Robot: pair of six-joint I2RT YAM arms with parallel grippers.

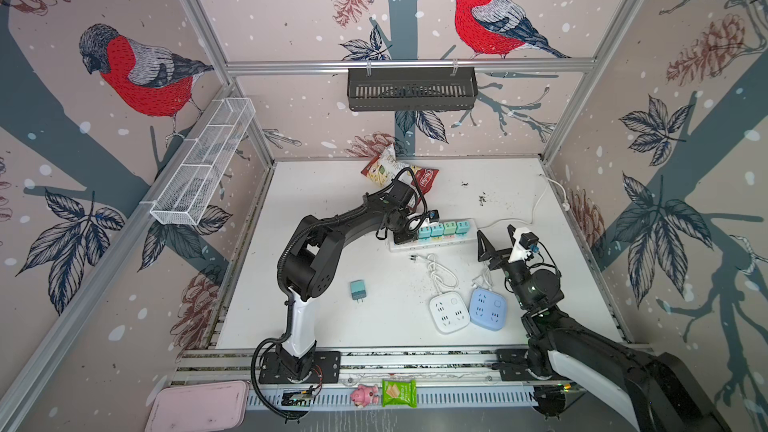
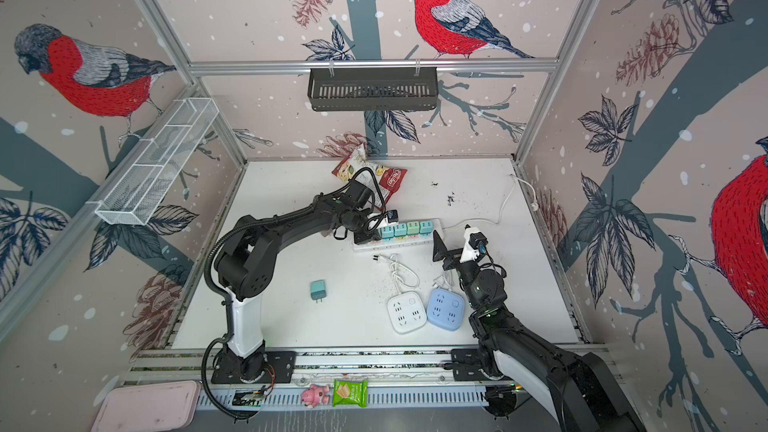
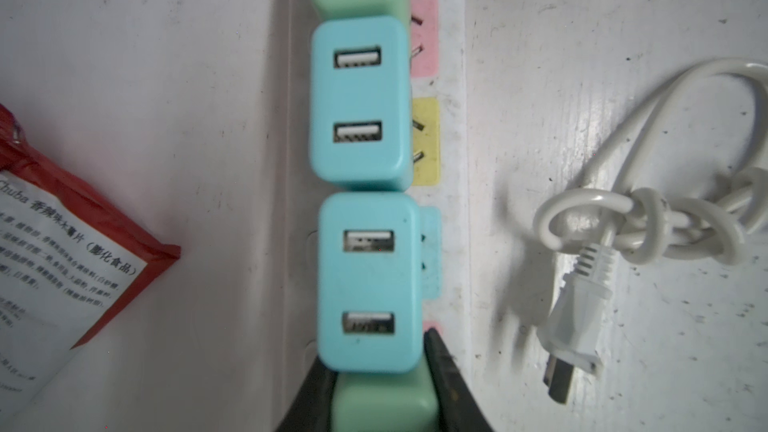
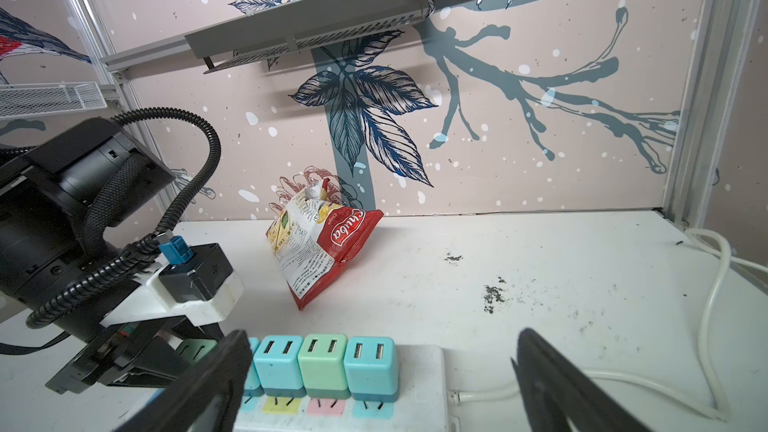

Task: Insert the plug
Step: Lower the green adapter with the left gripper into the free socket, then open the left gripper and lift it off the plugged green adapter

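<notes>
A white power strip lies mid-table with several blue and green USB plugs standing in a row in it. My left gripper is at the strip's left end, shut on a green plug. The black fingers press both sides of the plug, which sits in line with the row, against the nearest blue plug. Its prongs are hidden. My right gripper hovers open just off the strip's right end, holding nothing. Another teal plug lies loose on the table, front left.
A corded white plug lies just in front of the strip, with a white cube socket and a blue one nearer the front. A chips bag stands behind the left arm. The strip's cable runs to the right wall.
</notes>
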